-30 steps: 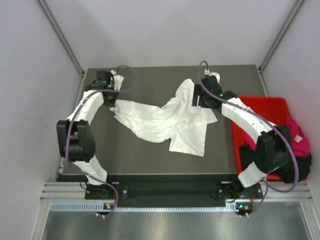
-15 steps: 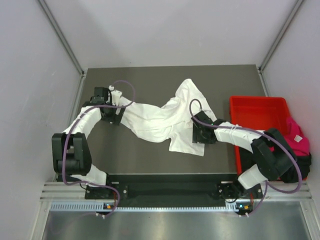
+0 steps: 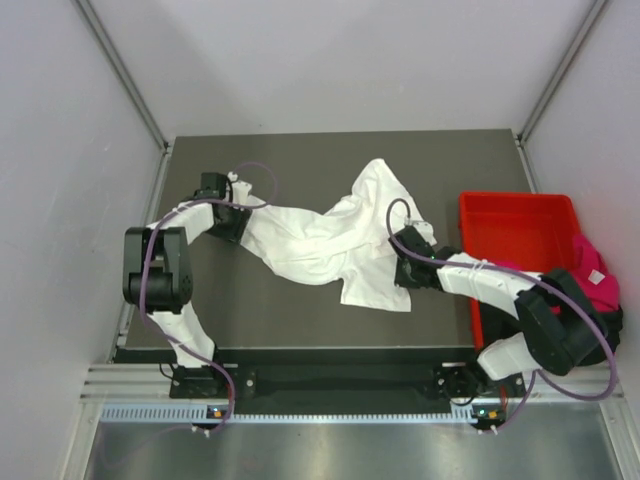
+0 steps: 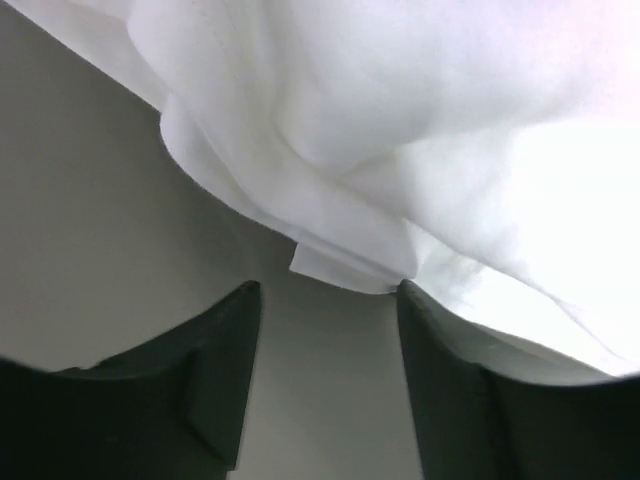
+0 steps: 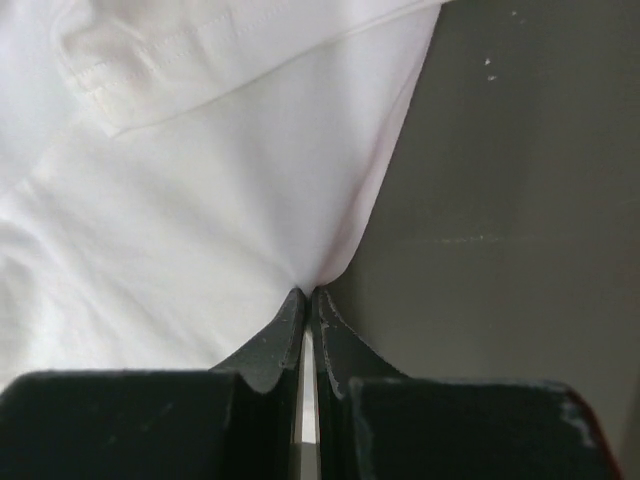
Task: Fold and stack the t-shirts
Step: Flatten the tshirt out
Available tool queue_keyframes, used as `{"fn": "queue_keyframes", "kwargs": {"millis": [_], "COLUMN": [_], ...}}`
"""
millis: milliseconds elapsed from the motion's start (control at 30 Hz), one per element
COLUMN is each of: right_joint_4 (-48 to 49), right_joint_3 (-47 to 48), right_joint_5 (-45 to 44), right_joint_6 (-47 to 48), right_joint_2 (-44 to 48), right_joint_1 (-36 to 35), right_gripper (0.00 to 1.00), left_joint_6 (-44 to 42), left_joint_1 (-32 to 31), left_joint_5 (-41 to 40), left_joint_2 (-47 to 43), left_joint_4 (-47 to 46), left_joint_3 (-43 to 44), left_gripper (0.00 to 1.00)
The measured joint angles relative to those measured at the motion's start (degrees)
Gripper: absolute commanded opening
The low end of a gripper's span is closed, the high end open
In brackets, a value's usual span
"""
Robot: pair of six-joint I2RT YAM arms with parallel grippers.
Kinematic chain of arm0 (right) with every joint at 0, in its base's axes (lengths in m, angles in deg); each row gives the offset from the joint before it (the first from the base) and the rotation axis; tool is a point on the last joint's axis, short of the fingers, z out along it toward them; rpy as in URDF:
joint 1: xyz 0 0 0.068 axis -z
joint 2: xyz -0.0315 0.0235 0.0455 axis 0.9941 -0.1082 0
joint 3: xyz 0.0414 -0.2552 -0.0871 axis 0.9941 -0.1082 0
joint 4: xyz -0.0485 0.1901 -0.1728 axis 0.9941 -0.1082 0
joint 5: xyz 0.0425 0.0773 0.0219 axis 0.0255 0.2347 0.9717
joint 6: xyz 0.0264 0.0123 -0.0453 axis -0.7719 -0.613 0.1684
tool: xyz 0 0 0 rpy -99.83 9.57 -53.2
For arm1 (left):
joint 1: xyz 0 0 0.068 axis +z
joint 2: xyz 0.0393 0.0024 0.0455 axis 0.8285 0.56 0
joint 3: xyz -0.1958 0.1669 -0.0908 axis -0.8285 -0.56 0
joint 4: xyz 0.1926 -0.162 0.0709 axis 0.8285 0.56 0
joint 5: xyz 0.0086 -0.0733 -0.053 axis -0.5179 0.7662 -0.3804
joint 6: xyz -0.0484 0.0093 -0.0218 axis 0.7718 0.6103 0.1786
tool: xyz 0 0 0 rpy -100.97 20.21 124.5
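On the left, the left tool (image 4: 327, 292) is open wide, with a corner of the white t-shirt (image 3: 320, 240) right at its tips but not held. The shirt lies crumpled across the middle of the dark tabletop (image 3: 280, 320). On the right, the right tool (image 5: 308, 298) is pinched tight on the shirt's edge. I think the left tool should close on that corner, one layer only, then both should pull gently apart to flatten it. A pink t-shirt (image 3: 598, 280) waits at the red bin (image 3: 515, 225).
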Motion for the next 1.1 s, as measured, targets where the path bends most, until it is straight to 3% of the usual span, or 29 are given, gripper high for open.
{"fn": "queue_keyframes", "kwargs": {"millis": [67,167,233,300,333,567,833,967,1100], "right_joint_4": [-0.8,-1.7,-2.1,-2.7,-3.1,-5.2,-11.0,-12.9,-13.3], "right_joint_3": [-0.3,-0.3,-0.3,-0.3,-0.3,-0.3,-0.3,-0.3,-0.3], "right_joint_5": [-0.2,-0.6,-0.8,-0.9,-1.0,-1.4,-1.4,-1.4,-0.8], "right_joint_6": [0.0,0.2,0.3,0.4,0.5,1.3,2.2,2.6,3.4], "right_joint_2": [1.8,4.1,5.0,5.4,5.6,8.4,17.7,20.9,21.1], "right_joint_1": [0.0,0.1,0.3,0.6,0.7,1.2,1.4,2.7,5.6], "right_gripper": [0.0,0.0,0.0,0.0,0.0,0.0,0.0,0.0,0.0], "left_joint_6": [0.2,0.2,0.2,0.3,0.3,-0.2,-0.8,1.1,5.2], "left_joint_1": [0.0,0.0,0.0,0.0,0.0,0.3,4.6,3.4,0.9], "left_joint_5": [0.6,1.9,2.9,3.7,4.1,4.9,8.4,12.0,11.7], "left_joint_2": [0.8,1.1,1.3,1.5,1.6,-0.7,-18.8,-21.8,-10.7], "left_joint_4": [-0.7,-1.3,-1.8,-2.2,-2.4,-1.2,9.4,9.0,5.4], "left_joint_3": [0.5,0.5,0.5,0.5,0.5,-0.7,2.2,12.6,28.9], "left_gripper": [0.56,0.44,0.31,0.02,0.0,0.0,0.0,0.0,0.0]}}
